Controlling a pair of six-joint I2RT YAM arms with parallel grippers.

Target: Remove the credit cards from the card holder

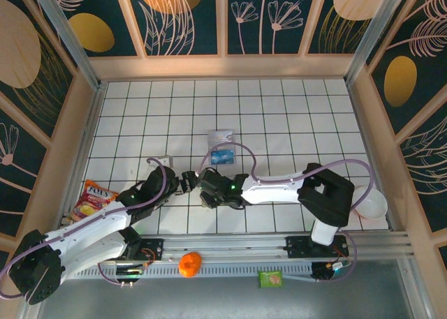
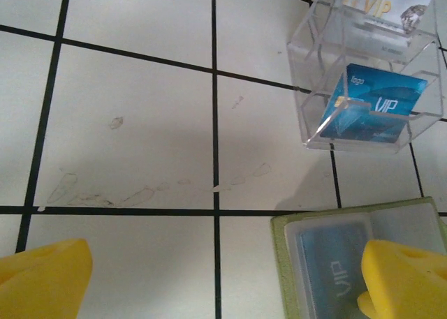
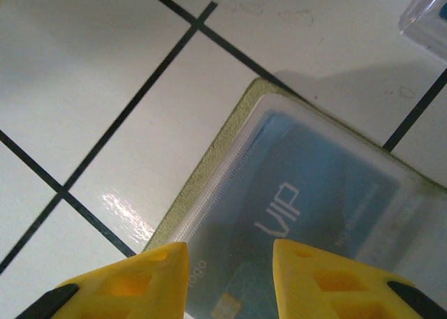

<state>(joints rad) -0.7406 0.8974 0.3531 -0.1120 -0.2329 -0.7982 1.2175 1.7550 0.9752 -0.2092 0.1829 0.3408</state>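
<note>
— Yellow-green edge, opened flat on the white tiled table: that's the card holder?
— Yes, and a blue card sits under its clear sleeve.
— How do the arms stand?
— From above, the left arm stretches up and to the right. The right arm reaches leftward from a bent elbow. Their wrists meet near the table's middle, over the holder.
— The left gripper?
— Spread wide, pointing down. One yellow finger overlaps the holder's panel and the other is over bare tile. It does not touch the holder.
— And the right gripper?
— A narrow gap, low over the sleeved card, nothing clamped between.
— Other cards?
— A pale card and a second blue card stand in a clear box just beyond the holder.
</note>
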